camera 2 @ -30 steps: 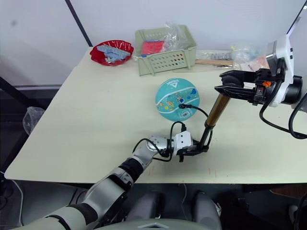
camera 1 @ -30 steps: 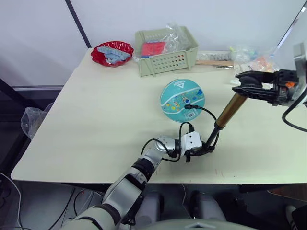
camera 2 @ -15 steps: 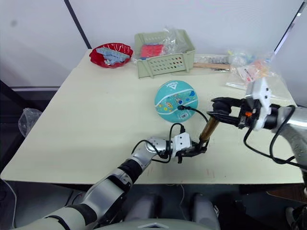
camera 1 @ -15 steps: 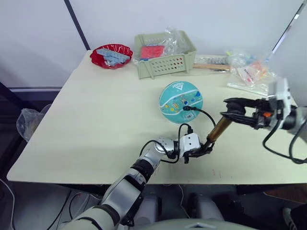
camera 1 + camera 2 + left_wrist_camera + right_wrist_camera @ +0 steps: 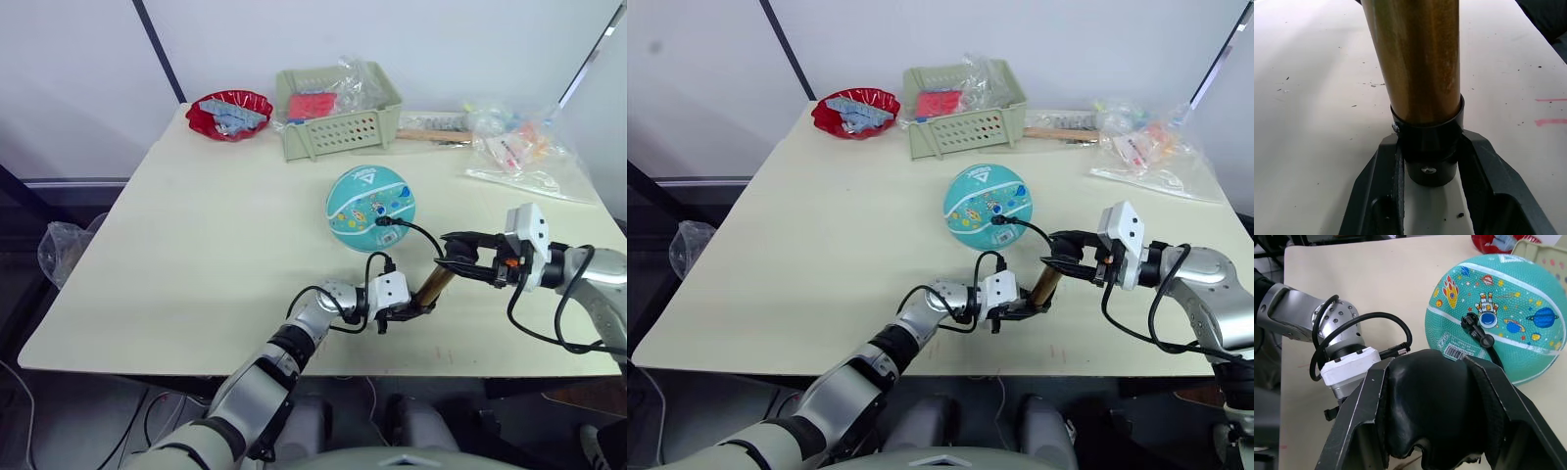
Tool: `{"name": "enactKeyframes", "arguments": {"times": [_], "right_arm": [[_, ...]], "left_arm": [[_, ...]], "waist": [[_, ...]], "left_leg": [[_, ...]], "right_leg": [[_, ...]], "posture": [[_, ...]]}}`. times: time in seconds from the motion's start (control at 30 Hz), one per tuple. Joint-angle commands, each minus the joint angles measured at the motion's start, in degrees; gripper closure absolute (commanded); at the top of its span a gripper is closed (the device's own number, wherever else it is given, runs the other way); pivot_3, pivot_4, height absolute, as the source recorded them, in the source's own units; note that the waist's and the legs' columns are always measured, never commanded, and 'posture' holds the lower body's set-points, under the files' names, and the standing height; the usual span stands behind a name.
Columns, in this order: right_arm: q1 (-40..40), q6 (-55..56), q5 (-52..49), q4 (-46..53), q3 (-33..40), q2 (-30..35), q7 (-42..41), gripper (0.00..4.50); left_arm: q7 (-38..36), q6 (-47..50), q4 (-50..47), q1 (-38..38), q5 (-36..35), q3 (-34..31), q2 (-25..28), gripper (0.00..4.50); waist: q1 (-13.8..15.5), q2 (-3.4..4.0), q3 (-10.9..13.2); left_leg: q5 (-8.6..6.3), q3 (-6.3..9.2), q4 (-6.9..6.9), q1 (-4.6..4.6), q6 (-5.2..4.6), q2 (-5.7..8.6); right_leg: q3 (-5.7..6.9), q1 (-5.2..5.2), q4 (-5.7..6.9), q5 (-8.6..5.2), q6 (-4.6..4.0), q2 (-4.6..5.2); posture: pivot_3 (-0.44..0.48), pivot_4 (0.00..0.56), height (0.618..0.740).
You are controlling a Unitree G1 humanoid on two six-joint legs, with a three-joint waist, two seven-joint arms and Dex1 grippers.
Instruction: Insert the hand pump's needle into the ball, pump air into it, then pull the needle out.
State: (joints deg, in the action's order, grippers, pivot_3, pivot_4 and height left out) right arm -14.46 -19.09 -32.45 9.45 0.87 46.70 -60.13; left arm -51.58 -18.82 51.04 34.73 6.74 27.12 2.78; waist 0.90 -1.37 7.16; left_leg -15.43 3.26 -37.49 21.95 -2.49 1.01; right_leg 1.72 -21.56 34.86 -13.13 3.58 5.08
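On a pale table (image 5: 196,245), the left gripper (image 5: 404,311) clamps the base cap of the hand pump (image 5: 434,287) while the right gripper (image 5: 458,268) closes on its T-handle. The hose's needle fitting (image 5: 382,221) sits plugged into the teal ball (image 5: 370,207) mid-table. A green basket (image 5: 338,110), red bowl (image 5: 228,112) and plastic bags (image 5: 514,147) line the far edge; the table's left half lies open.

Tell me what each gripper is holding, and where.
Left gripper clamps the hand pump at its black bottom cap; right gripper grips its black T-handle.
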Motion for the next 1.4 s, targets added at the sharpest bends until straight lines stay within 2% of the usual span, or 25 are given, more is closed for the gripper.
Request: {"name": "enactKeyframes", "arguments": {"times": [0.03, 0.1, 0.33, 0.5, 0.67, 1.0, 1.1, 1.27, 1.33, 1.4], "right_arm": [[-6.87, -6.23, -7.17, 2.67, 9.96, 4.89, 0.31, 2.85], [-10.15, -9.85, -10.72, 3.62, 12.31, 7.00, 0.29, 2.85], [-16.93, -17.01, -15.85, 4.10, 15.96, 11.53, 0.44, 2.85], [-22.59, -20.79, -19.53, 3.86, 17.55, 12.33, 2.06, 2.85], [-23.31, -22.22, -20.02, 4.28, 17.88, 11.90, 2.52, 2.85], [-6.78, -13.04, -7.92, 8.06, 9.03, 8.81, 0.08, 2.85], [-3.10, -8.97, -3.94, 7.23, 5.95, 5.73, 1.46, 2.85], [2.38, -1.37, 2.52, 3.35, 2.35, -0.14, 4.06, 2.85], [5.28, 1.87, 5.51, 2.98, -0.14, -1.84, 4.52, 2.85], [6.48, 3.86, 7.00, 2.42, -0.67, -2.85, 4.40, 2.85]], "left_arm": [[-0.84, 4.38, 6.99, -3.73, 4.90, 2.38, 3.40, 3.43], [-0.95, 4.40, 7.03, -3.69, 4.87, 2.40, 3.38, 3.43], [-1.20, 4.46, 7.33, -3.44, 4.86, 2.27, 3.11, 3.43], [-1.40, 4.40, 7.41, -3.41, 4.91, 2.12, 3.25, 3.43], [-1.58, 4.36, 7.05, -3.68, 4.99, 2.10, 3.44, 3.43], [-1.60, 4.37, 6.33, -4.08, 5.05, 2.10, 3.92, 3.43], [-1.25, 4.33, 6.14, -4.23, 5.11, 2.09, 3.94, 3.43], [-0.42, 4.23, 5.82, -4.53, 5.06, 1.81, 3.95, 3.43], [-0.29, 4.05, 5.66, -4.76, 5.09, 1.90, 4.03, 3.43], [-0.31, 3.96, 5.50, -4.89, 5.17, 2.06, 4.04, 3.43]], "waist": [[-0.01, 0.29, 0.23], [-0.02, 0.58, 0.50], [-0.03, 0.56, 0.62], [-0.07, 0.67, 0.71], [-0.06, 0.67, 0.73], [-0.19, 0.27, 0.36], [-0.19, 0.03, 0.20], [-0.22, -0.11, 0.04], [-0.18, -0.43, -0.25], [-0.25, -0.33, -0.36]], "left_leg": [[0.00, 0.00, 0.00, 0.03, 0.00, 0.00], [0.01, -0.05, -0.03, 0.14, -0.01, 0.05], [0.01, 0.08, -0.04, 0.40, -0.01, 0.11], [0.01, 0.08, -0.09, 0.47, -0.01, 0.11], [0.02, 0.11, -0.09, 0.70, 0.00, 0.17], [0.01, 0.15, -0.09, 0.44, 0.00, 0.16], [0.00, 0.16, -0.03, 0.04, 0.00, 0.09], [0.00, 0.15, -0.01, -0.06, 0.00, -0.02], [0.01, 0.14, 0.00, -0.09, 0.00, -0.02], [0.00, 0.14, 0.04, -0.13, 0.01, -0.08]], "right_leg": [[0.00, -0.02, 0.00, 0.00, 0.00, 0.00], [-0.05, -0.09, 0.00, 0.01, 0.00, 0.04], [0.07, -0.26, -0.03, 0.12, 0.19, 0.11], [0.08, -0.33, -0.01, 0.12, 0.19, 0.31], [0.13, -0.54, 0.00, 0.14, 0.22, 0.16], [0.11, -0.30, 0.01, 0.14, 0.22, 0.16], [0.04, -0.04, 0.02, 0.08, 0.16, 0.16], [-0.02, 0.00, 0.04, 0.11, 0.21, -0.08], [-0.03, 0.00, 0.05, 0.12, 0.19, -0.12], [-0.04, 0.01, 0.05, 0.10, 0.15, -0.13]], "posture": [[0.000, 0.150, 0.740], [0.000, 0.150, 0.740], [0.000, 0.150, 0.740], [0.000, 0.150, 0.740], [0.000, 0.150, 0.740], [0.000, 0.150, 0.740], [0.000, 0.150, 0.740], [0.000, 0.150, 0.740], [0.000, 0.150, 0.740], [0.000, 0.150, 0.740]]}}
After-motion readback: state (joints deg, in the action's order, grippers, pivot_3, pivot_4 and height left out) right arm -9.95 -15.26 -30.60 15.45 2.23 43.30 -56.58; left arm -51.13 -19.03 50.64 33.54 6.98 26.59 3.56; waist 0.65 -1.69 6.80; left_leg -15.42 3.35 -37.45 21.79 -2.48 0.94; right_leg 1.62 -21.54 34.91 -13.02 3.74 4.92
